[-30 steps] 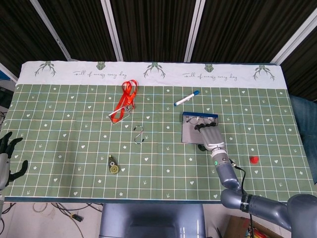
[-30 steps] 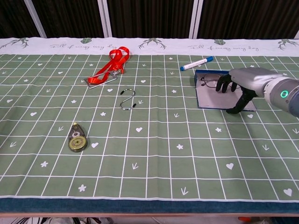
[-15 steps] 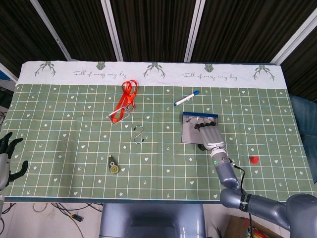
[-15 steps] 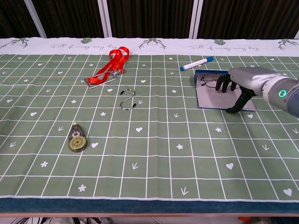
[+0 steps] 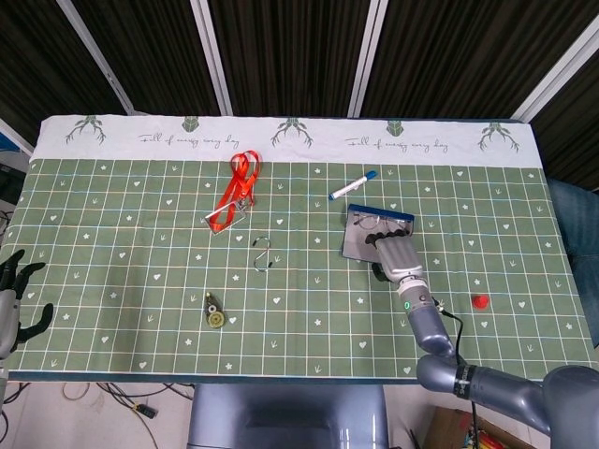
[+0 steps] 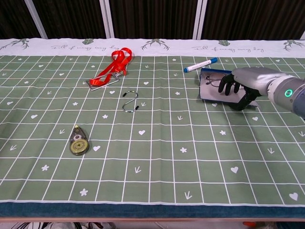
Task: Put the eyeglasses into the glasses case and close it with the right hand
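We see the glasses case (image 6: 208, 90) lying open on the right half of the table (image 5: 140, 281), its long axis running left to right and its blue back edge toward the far side, with the eyeglasses (image 6: 213, 81) inside it along that same line. Our right hand (image 6: 243, 86) grips the case's front flap, fingers (image 6: 224, 87) curled over it, thumb beneath. Our left hand (image 5: 11, 299) hangs with fingers spread at the table's near left edge.
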Controlling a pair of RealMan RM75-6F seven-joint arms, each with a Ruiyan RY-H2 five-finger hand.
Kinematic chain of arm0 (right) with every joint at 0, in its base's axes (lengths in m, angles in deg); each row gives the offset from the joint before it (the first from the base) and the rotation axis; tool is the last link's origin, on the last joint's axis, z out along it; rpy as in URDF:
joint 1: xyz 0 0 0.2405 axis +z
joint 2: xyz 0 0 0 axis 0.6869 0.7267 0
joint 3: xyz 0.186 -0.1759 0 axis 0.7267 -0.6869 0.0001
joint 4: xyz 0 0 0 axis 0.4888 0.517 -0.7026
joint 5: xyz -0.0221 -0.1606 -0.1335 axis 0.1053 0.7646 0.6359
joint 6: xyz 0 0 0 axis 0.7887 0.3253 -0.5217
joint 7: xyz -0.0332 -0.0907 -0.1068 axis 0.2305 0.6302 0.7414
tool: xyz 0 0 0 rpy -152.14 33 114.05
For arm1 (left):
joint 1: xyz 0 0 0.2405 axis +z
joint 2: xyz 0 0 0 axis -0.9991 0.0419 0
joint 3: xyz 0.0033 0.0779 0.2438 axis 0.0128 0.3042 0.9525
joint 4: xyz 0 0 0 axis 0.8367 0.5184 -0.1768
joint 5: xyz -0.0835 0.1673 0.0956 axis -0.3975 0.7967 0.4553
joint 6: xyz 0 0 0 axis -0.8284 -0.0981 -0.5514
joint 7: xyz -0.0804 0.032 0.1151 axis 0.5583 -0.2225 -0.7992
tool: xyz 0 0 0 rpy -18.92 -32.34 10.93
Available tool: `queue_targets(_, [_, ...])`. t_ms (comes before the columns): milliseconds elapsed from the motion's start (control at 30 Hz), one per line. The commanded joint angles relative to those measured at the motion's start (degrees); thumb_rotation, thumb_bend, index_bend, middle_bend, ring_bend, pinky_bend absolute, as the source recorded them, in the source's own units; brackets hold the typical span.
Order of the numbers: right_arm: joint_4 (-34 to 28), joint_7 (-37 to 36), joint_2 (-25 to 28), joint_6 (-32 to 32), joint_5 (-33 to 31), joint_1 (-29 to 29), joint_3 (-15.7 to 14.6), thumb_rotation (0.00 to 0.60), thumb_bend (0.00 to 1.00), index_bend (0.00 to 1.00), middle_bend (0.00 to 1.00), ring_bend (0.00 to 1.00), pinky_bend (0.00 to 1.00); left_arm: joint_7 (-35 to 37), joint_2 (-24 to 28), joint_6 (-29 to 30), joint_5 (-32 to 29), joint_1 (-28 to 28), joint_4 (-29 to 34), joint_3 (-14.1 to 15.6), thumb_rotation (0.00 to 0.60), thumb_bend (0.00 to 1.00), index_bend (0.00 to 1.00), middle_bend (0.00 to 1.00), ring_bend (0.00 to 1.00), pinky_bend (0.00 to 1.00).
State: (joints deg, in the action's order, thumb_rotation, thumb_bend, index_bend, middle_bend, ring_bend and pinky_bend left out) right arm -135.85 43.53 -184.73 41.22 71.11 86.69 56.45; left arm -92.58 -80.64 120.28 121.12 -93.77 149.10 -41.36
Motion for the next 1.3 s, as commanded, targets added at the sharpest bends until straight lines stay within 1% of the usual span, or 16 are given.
queue_targets(33, [-0.2, 0.1, 0.2, 0.1, 0.0, 0.1, 0.2, 0.600, 0.52, 0.32, 0.33, 0.31, 0.20, 0.0, 0.0, 0.0, 0.0, 0.0, 0.0, 0.0, 0.600, 0.39, 0.19, 0.00, 0.00, 0.00])
queue_targets(133, [0.1, 0.6, 0.4, 0.6, 0.3, 0.5, 0.6, 0.600, 0.52, 0.32, 0.34, 0.31, 0.20, -0.1, 0.1, -0.1, 0.0, 0.0, 0.0, 0.1, 0.600, 0.40, 0.19, 0.00, 0.00, 0.00])
queue_targets(433, [3.4, 0.8, -0.2, 1.2, 0.2, 1.7, 2.3, 0.600, 0.52, 0.33, 0.34, 0.31, 0.20, -0.1, 0.2, -0.2, 0.0, 0.0, 0.1, 0.2, 0.600, 0.40, 0.19, 0.00, 0.00, 0.00])
queue_targets(733, [7.3, 0.3, -1.0, -1.4, -1.4, 2.4, 2.9, 0.600, 0.51, 0.34, 0.34, 0.31, 0.20, 0.0, 0.3, -0.3, 0.1, 0.0, 0.2, 0.3, 0.600, 0.40, 0.20, 0.00, 0.00, 0.00])
queue_targets(800, [7.2, 0.0, -0.9, -1.6, -1.2, 2.3, 2.8, 0.600, 0.49, 0.36, 0.34, 0.31, 0.20, 0.2, 0.3, -0.3, 0.1, 0.0, 0.3, 0.3, 0.600, 0.40, 0.20, 0.00, 0.00, 0.00])
queue_targets(933, [6.1, -0.4, -0.3, -2.0, -0.5, 2.1, 2.4, 0.600, 0.40, 0.41, 0.34, 0.31, 0.20, 0.1, 0.3, -0.3, 0.0, -0.1, 0.2, 0.3, 0.600, 0.40, 0.20, 0.00, 0.00, 0.00])
queue_targets(1000, [5.7, -0.7, -0.2, -1.9, -0.4, 2.1, 2.6, 0.600, 0.40, 0.45, 0.34, 0.31, 0.20, 0.0, 0.3, -0.3, 0.0, -0.1, 0.3, 0.3, 0.600, 0.40, 0.20, 0.00, 0.00, 0.00])
queue_targets(1067, [5.7, -1.1, -0.3, -1.4, 0.0, 2.1, 2.7, 0.600, 0.40, 0.48, 0.34, 0.31, 0.20, 0.0, 0.3, -0.2, 0.0, 0.0, 0.2, 0.3, 0.600, 0.40, 0.20, 0.00, 0.00, 0.00])
queue_targets(1300, [6.0, -0.8, -0.6, -1.0, -0.1, 2.1, 2.8, 0.600, 0.40, 0.51, 0.34, 0.31, 0.20, 0.0, 0.3, -0.1, 0.1, 0.0, 0.2, 0.3, 0.600, 0.40, 0.20, 0.00, 0.00, 0.00])
